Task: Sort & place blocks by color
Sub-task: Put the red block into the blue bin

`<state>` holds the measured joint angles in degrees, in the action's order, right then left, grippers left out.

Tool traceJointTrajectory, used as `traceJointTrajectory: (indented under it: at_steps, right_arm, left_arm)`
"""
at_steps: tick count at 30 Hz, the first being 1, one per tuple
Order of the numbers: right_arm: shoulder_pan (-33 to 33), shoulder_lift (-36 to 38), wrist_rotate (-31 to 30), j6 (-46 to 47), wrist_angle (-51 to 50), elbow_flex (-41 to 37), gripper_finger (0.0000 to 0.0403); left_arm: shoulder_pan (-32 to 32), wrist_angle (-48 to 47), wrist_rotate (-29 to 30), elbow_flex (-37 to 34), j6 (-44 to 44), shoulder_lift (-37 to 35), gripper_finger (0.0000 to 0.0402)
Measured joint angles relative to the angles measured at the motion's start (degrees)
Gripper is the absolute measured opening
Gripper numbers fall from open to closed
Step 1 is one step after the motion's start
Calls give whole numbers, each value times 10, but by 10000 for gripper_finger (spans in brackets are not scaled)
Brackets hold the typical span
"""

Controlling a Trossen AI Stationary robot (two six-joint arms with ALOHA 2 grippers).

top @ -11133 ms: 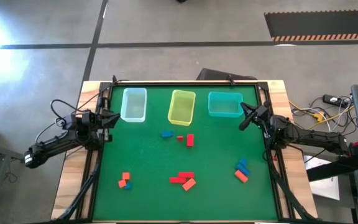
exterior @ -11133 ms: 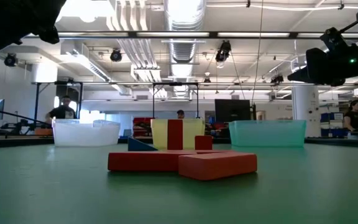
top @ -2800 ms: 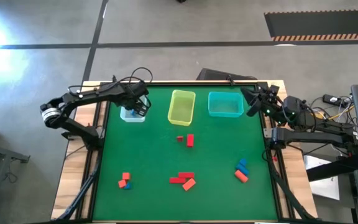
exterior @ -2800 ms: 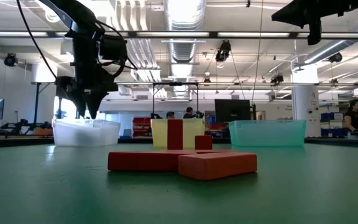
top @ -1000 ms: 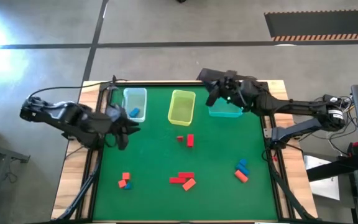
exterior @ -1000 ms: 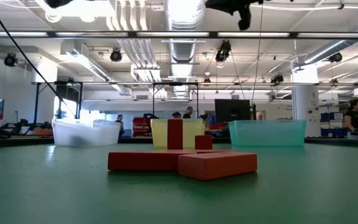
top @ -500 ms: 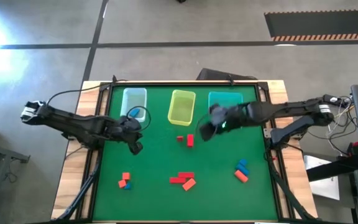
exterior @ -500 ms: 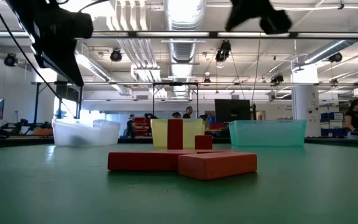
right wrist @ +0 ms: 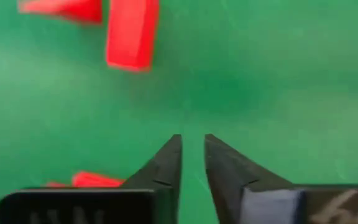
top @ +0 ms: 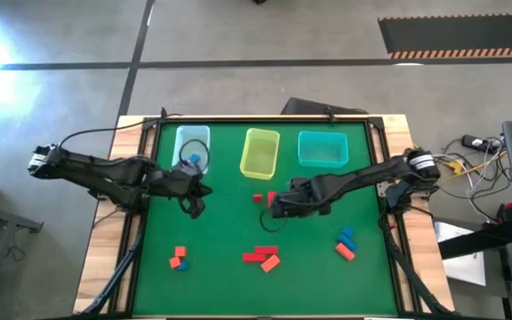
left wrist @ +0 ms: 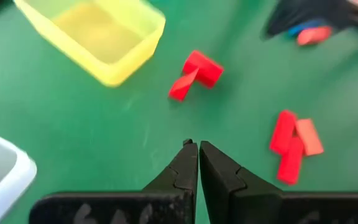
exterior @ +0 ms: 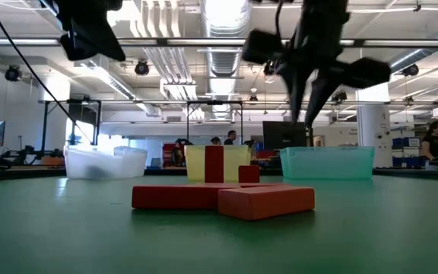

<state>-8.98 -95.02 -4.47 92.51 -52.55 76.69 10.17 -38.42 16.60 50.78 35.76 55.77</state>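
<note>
1. The red bar (right wrist: 132, 32) lay just ahead of the right gripper (right wrist: 191, 163), close beside a smaller red block (right wrist: 64, 9); a sloppy descent could knock both aside.
2. The right gripper's fingers stood narrowly apart, holding nothing.
3. The left gripper (left wrist: 197, 163) hovered pinched together and empty, the red pair well ahead of it.

Three bins (top: 260, 152) side by side along the table's (top: 220, 231) far edge, blocks (top: 261, 257) scattered nearer.
</note>
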Motion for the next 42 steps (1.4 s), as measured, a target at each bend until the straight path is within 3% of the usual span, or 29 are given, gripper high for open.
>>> traceJointTrajectory:
  at_steps: [10,17,25,38,42]
  right_arm:
    - [85,-79,6,-53,138,-1,249]
    - [110,-115,65,-77,212,0,302]
    - [109,-131,73,-93,178,0,278]
    - [109,-134,45,-153,163,0,129]
    - [110,-132,64,-161,160,0,120]
  left_arm:
    - [0,0,33,13,-20,-55,0]
    - [0,0,54,13,-20,-71,0]
    - [0,1,66,7,-19,-69,0]
    - [0,4,80,3,-19,-62,0]
    - [0,4,80,3,-20,-62,0]
